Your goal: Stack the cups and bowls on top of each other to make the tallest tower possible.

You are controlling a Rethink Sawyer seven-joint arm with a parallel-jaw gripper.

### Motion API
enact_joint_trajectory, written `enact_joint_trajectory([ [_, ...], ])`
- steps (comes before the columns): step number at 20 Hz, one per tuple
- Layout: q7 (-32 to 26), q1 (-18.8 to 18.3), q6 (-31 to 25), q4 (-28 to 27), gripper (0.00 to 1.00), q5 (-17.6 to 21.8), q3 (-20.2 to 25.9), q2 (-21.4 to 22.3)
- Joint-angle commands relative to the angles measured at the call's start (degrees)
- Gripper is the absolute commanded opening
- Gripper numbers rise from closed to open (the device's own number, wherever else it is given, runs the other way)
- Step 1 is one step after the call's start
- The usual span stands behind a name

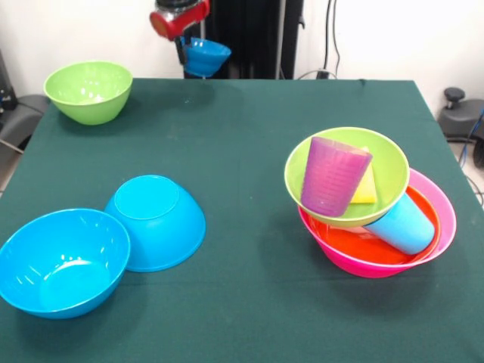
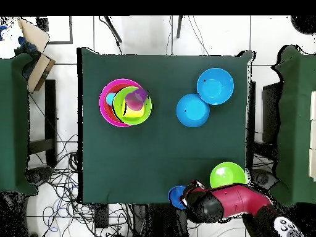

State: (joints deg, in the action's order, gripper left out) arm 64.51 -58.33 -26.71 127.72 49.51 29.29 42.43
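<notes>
Leaning inside the lime bowl (image 1: pixel 347 175): purple cup (image 1: pixel 333 175).

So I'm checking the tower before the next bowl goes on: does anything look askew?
Yes. The lime green bowl sits tilted in the tower, propped on the light blue cup lying on its side, and the purple cup in it leans.

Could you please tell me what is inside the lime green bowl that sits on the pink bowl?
The lime green bowl holds the purple cup, leaning, and the yellow sponge behind it, mostly covered. The bowl's bottom is hidden.
</notes>
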Motion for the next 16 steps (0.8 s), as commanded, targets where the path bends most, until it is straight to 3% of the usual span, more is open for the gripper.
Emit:
enact_joint_trajectory([
  [1,-3.83,-3.16,-1.40,6.70,0.00,-11.88,15.25,11.31],
  [12,1.40,-4.13,1.84,5.22,0.00,-18.40,21.27,13.11],
  [16,7.46,1.40,6.05,3.06,0.00,-14.82,15.59,11.03],
])
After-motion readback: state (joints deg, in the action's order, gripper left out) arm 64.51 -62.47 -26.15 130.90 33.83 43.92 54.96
